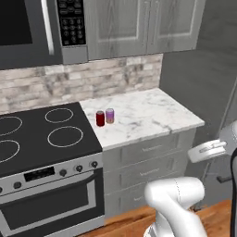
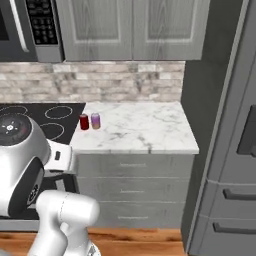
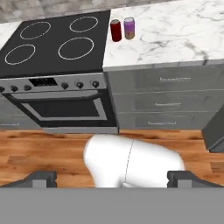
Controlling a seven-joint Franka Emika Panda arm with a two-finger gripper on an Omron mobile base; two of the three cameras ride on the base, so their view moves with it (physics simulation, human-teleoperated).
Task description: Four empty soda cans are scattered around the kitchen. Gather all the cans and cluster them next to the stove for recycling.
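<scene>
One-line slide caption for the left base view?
Red can and pink-purple can stand side by side on the marble counter beside the stove.

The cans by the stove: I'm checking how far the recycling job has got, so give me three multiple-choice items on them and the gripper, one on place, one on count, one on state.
1. Where does the red can stand?
A. On a burner
B. On the counter, just right of the stove
C. On the floor

2. How many cans stand by the stove?
A. Two
B. Three
C. Four

3. How is the gripper?
A. Shut on a can
B. Shut and empty
C. Open and empty

Answers:
1 B, the red can is on the marble beside the cooktop's edge.
2 A, just the red can and the purple can stand there, side by side.
3 C, in the hand view the fingertips stand far apart with nothing between them.
</scene>
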